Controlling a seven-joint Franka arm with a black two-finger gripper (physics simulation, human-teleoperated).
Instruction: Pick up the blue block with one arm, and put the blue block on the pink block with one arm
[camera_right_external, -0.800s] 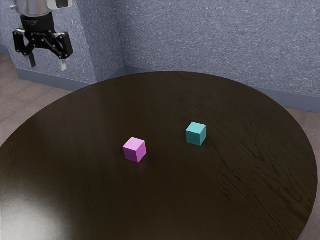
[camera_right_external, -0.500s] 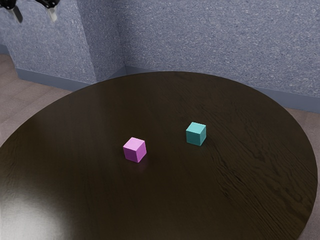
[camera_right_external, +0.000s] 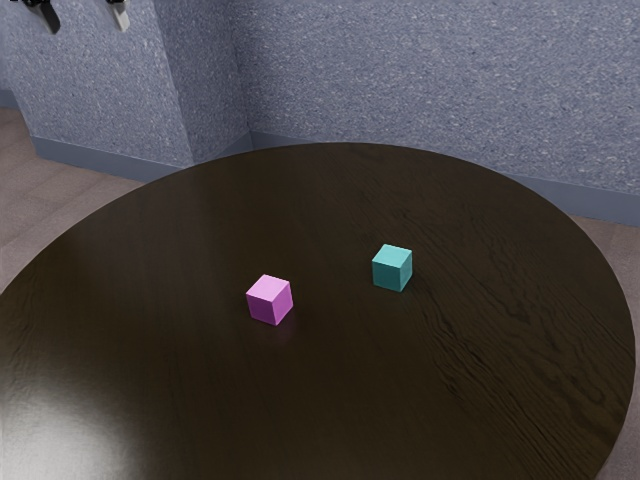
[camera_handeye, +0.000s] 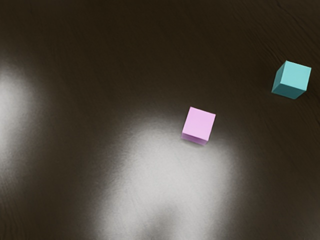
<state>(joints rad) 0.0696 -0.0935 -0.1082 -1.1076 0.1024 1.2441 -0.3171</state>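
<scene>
The blue block (camera_right_external: 392, 267) (camera_handeye: 291, 79) is sitting flat on the dark round wooden table (camera_right_external: 450, 380) (camera_handeye: 100, 60), toward the exterior view's right of the pink block (camera_right_external: 269, 299) (camera_handeye: 199, 124). The two are near each other but not touching. In the wrist view a pale reflection is lying on the wood around the pink block. The gripper (camera_right_external: 82, 15) is hanging high at the exterior view's upper left, well apart from both blocks. Its fingertips are standing wide apart, grasping nothing.

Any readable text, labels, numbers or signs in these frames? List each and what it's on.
None to read. The blue block, the pink block and the table have plain surfaces with no print. The wall bears no sign, and the part of the gripper in frame shows no marking.
</scene>
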